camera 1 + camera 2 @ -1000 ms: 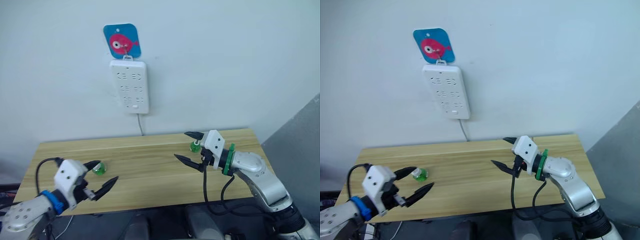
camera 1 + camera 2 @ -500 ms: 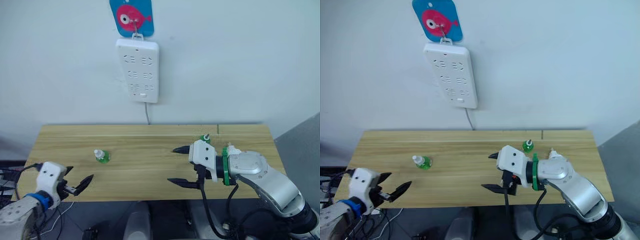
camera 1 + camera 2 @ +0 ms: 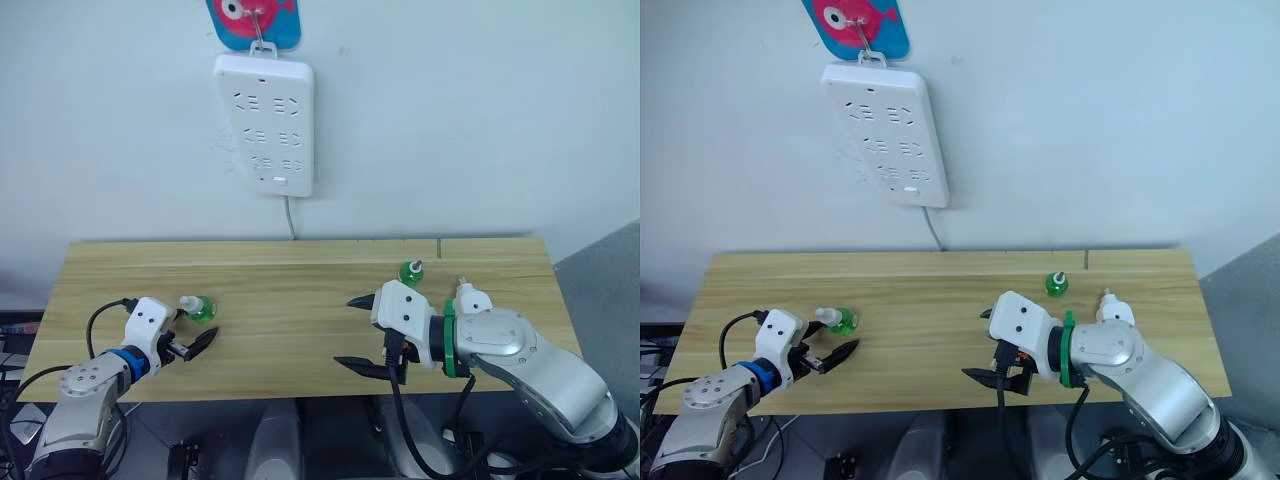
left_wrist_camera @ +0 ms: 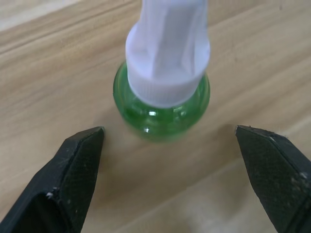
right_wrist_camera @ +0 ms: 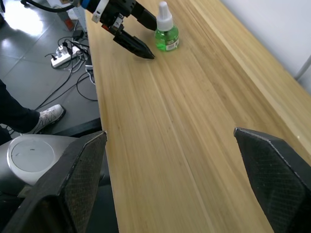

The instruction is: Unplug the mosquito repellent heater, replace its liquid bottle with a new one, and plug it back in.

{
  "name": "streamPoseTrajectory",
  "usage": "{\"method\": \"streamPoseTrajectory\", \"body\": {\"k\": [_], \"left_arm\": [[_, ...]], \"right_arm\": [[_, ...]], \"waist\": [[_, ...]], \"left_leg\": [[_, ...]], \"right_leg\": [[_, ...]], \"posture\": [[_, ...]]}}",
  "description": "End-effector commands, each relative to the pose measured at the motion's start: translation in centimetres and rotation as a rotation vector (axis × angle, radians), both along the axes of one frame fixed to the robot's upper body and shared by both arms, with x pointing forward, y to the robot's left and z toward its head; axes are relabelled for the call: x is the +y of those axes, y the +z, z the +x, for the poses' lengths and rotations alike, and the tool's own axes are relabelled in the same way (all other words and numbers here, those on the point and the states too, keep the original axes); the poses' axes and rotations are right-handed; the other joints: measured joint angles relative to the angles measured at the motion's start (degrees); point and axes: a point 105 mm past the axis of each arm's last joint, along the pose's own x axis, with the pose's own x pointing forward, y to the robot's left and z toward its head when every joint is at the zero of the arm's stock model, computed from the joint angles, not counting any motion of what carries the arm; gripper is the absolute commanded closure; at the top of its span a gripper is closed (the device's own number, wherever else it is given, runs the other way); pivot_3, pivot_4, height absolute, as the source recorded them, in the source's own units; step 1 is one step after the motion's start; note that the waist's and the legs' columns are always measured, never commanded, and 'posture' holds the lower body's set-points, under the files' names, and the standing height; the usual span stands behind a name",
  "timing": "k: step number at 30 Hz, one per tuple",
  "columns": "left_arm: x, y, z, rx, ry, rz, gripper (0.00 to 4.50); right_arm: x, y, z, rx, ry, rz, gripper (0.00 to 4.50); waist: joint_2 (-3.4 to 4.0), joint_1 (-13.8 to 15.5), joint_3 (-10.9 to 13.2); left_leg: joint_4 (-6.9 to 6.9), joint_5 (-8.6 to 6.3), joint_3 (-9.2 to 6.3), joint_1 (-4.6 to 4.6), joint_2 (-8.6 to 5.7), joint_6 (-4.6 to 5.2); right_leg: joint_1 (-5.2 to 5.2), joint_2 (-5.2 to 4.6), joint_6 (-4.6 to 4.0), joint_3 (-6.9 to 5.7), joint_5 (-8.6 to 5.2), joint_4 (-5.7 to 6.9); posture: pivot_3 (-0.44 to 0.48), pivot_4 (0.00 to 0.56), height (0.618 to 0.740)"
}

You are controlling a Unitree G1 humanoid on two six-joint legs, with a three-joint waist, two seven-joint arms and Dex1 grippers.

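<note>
Left eye view: the new one [image 3: 200, 307] stands upright on the table [image 3: 300, 290], just ahead of the left gripper [image 3: 188, 342], while the right gripper [image 3: 360, 333] hovers spread mid-table. Left wrist view: the left fingers [image 4: 73, 165] flank the bottle, spread and not touching; it looks light, rigid and slick, best pinched low on its green belly.

The fish-shaped hanger [image 3: 254, 20] above the power strip [image 3: 264, 123] is cut off by the picture's top edge. The power strip's cord [image 3: 290, 217] disappears behind the table [image 3: 300, 350]. The heater [image 3: 472, 300] is partly hidden behind the right arm, so its prongs and vent cannot be made out. In the left wrist view, the green bottle's cap [image 4: 168, 53] runs past the top edge.
</note>
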Motion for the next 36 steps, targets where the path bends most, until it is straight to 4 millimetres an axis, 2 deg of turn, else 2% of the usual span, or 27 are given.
{"method": "streamPoseTrajectory", "body": {"k": [1,11,14,19,24,29,32,36], "left_arm": [[-0.5,-0.5,0.0,0.008,-0.008,0.0,0.0],[-1.2,-0.3,1.1,-0.014,0.017,-0.052,0.0],[-1.3,-0.3,1.1,-0.012,0.017,-0.056,0.57],[-1.5,-0.4,1.0,-0.008,0.008,-0.058,2.15],[-2.0,0.6,0.1,-0.016,-0.071,-0.024,2.23],[-5.4,3.2,-1.0,-0.001,-0.262,-0.015,2.23],[-8.0,4.7,-1.3,0.015,-0.378,-0.03,2.23],[-12.3,6.5,-2.2,0.069,-0.601,-0.035,2.23]], "right_arm": [[0.6,1.3,-1.3,-0.035,0.042,0.034,0.14],[0.2,1.3,-1.4,-0.021,0.012,0.031,0.14],[0.2,1.4,-1.4,-0.019,0.007,0.031,0.1],[-0.1,1.5,-1.4,-0.014,-0.007,0.029,0.1],[-0.7,1.5,-1.1,-0.02,-0.035,0.026,0.1],[-1.4,1.6,-0.5,-0.031,-0.065,0.036,0.1],[-1.5,1.8,0.1,-0.043,-0.072,0.047,0.1],[-1.2,2.6,1.2,-0.06,-0.069,0.078,0.1]], "waist": [[0.02,0.0,0.1],[0.0,-0.6,0.8],[0.01,-0.8,0.9],[0.0,-0.9,0.9],[-0.02,-1.1,0.9],[-0.11,-1.1,0.8],[-0.17,-0.9,0.6],[-0.22,-1.1,-0.1]], "left_leg": [[0.0,0.01,0.01,0.0,-0.01,-0.02],[-0.01,0.09,0.04,-0.01,-0.04,-0.16],[-0.04,0.09,0.04,-0.01,-0.04,-0.17],[-0.07,0.09,0.09,-0.02,-0.04,-0.17],[-0.09,0.1,0.13,-0.06,-0.03,-0.18],[-0.1,0.29,-0.03,-0.51,-0.01,-0.52],[-0.02,0.47,-0.46,-1.07,-0.07,-0.83],[-0.02,0.51,-0.64,-1.25,-0.08,-0.89]], "right_leg": [[0.0,-0.02,0.03,0.0,0.0,0.0],[0.0,-0.08,0.17,0.04,0.02,-0.04],[0.0,-0.08,0.18,0.05,0.02,-0.06],[-0.01,-0.1,0.21,0.1,0.01,-0.11],[-0.04,-0.1,0.24,0.13,0.01,-0.23],[-0.35,-0.15,0.32,-0.03,0.11,-0.48],[-0.7,-0.25,0.21,-0.5,0.24,-0.48],[-0.79,-0.24,-0.04,-0.75,0.42,-0.45]], "posture": [[-0.122,0.426,0.74],[-0.131,0.427,0.74],[-0.132,0.425,0.74],[-0.131,0.417,0.74],[-0.144,0.384,0.74],[-0.139,0.334,0.74],[-0.134,0.303,0.74],[-0.14,0.254,0.74]]}}
